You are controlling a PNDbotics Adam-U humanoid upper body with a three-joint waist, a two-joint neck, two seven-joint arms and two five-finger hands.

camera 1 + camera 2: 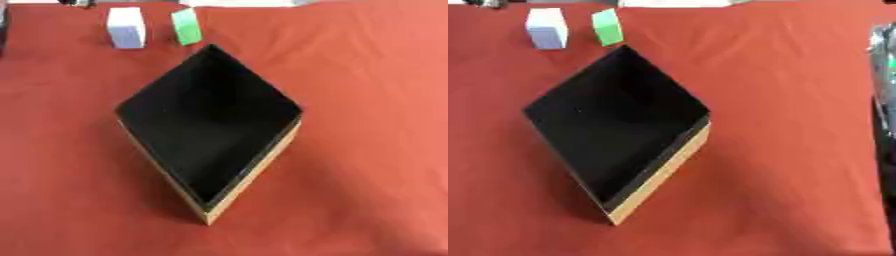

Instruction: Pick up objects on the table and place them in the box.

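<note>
A box [260,171] with a black inside and tan cardboard walls stands corner-on in the middle of the red table; nothing shows inside it. Beyond its far corner stand two small blocks side by side: a white block [126,27] on the left and a green block [185,26] on the right, both upright and apart from the box. A blurred dark and silver shape, my right hand [884,60] with its arm, shows only along the right edge of the right eye view, well away from the blocks. The tip of my left hand shows at the top edge, on the left.
The red cloth [367,100] covers the whole table. Its far edge runs just behind the blocks, where some pale things [241,3] lie. A dark thing [3,30] shows at the far left edge.
</note>
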